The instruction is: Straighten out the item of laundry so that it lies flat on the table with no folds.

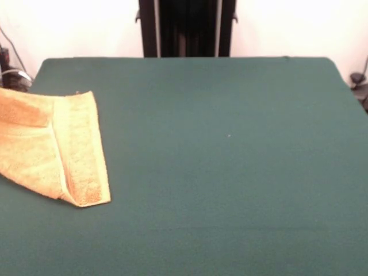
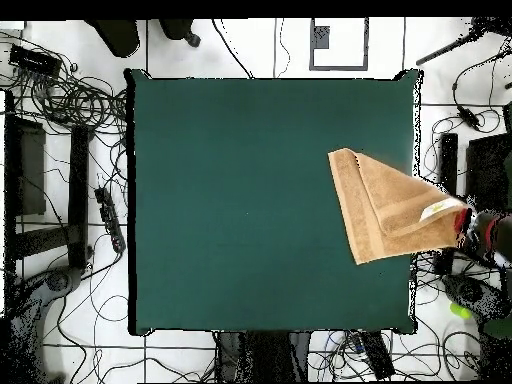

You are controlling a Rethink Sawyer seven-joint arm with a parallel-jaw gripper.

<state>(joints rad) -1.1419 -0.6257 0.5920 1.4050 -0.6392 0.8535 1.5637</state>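
**Folded towel at the table's side edge**

The large rectangular dark green felt-topped table [image 1: 230,172] carries one thing only. The small orange-tan terry hand towel [image 1: 40,155] lies about midway along one side edge of the table, with one corner reaching out past that edge. It is not flat: a layer is folded over the rest along a slanting crease. In the overhead view the red and black gripper [image 2: 470,228] sits at the overhanging corner; it is clenched on the cloth. A small white tag [image 2: 438,210] shows just beside it.
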